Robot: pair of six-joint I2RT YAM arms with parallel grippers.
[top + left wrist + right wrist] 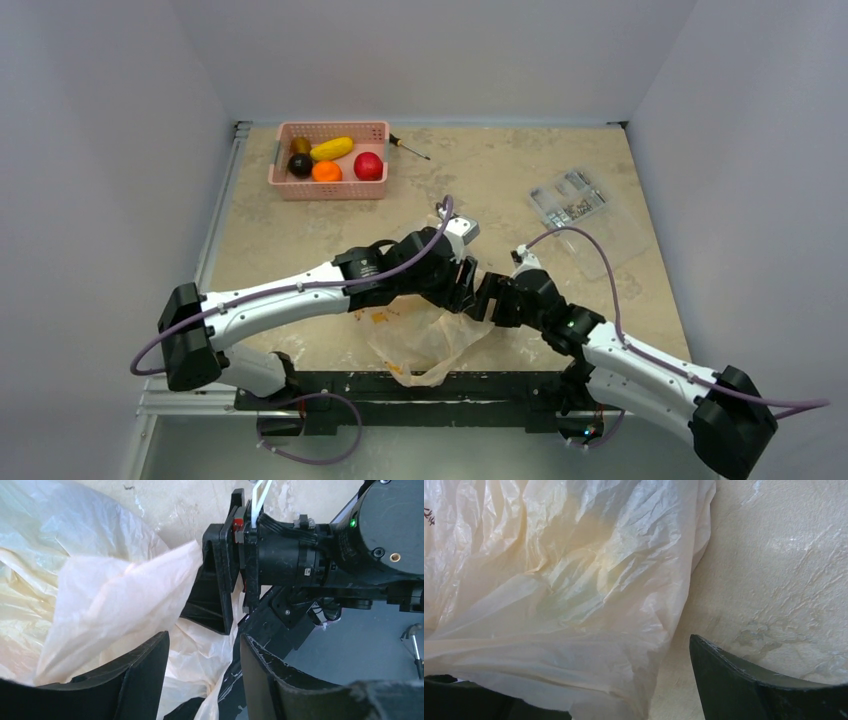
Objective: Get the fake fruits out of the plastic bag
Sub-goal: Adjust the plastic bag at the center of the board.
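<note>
The pale peach plastic bag lies crumpled on the table near the front edge, between the two arms. The left gripper and right gripper meet nose to nose over its right edge. In the left wrist view the left gripper is open, with bag film lying loose in the gap and the right gripper's fingers just ahead. In its own view the right gripper is wide open, with the bag draped over its left finger. A yellow banana and a dark maroon fruit sit in the pink basket. A yellow fruit shows faintly through the bag.
The pink basket at the back left also holds an orange ball and a red apple. A screwdriver lies just right of it. A flat clear packet of small parts lies at the back right. Walls close in on three sides.
</note>
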